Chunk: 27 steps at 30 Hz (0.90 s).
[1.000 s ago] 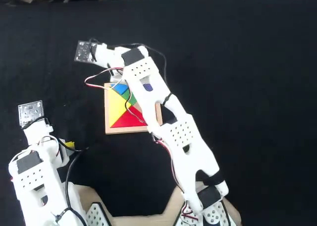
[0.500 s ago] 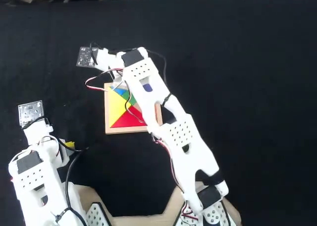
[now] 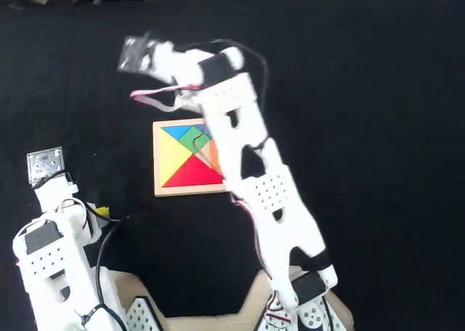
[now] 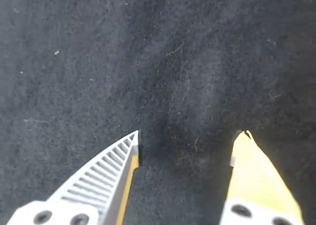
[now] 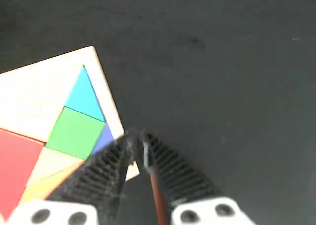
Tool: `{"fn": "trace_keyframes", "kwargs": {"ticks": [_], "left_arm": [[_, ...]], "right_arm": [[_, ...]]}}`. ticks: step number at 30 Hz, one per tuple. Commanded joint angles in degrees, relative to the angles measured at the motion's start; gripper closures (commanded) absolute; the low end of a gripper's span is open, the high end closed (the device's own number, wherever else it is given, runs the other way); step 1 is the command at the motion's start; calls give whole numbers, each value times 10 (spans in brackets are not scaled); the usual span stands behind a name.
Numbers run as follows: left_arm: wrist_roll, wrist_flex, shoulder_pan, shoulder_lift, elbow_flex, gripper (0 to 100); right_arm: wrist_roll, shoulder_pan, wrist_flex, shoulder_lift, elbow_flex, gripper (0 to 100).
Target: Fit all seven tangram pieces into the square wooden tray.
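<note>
The right arm [image 3: 272,193] stretches over the black table [image 3: 378,128] and across the square wooden tray [image 3: 185,191], covering the tray's right side. The tray lies back toward the base from the right gripper [image 5: 137,136], whose jaws are together and empty, with the tips just off a tray corner. The yellow triangle [image 3: 171,157], red triangle [image 3: 192,175] and green square [image 3: 190,138] sit inside (the tray looks full). The left gripper [image 4: 190,136], jaws apart, hangs over bare cloth, well apart from the tray
</note>
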Motion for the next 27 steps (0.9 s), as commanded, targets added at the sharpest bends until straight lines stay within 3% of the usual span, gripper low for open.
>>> {"fn": "trace_keyframes", "kwargs": {"ticks": [1,4,8,15,22,27], "left_arm": [[0,-22,61,-5,0,701],[2,-40,110,-5,-11,701],[73,-80,175,2,-44,701],[108,6,313,2,-142,701],[164,5,321,40,-188,701],[192,-47,317,192,-239,701]], "right_arm": [[-91,49,27,-68,7,988],[-138,100,27,-109,30,988],[-195,148,27,-148,59,988],[-297,174,27,-267,247,988],[-301,177,5,-436,519,988],[-302,209,-113,-501,721,988]]}}
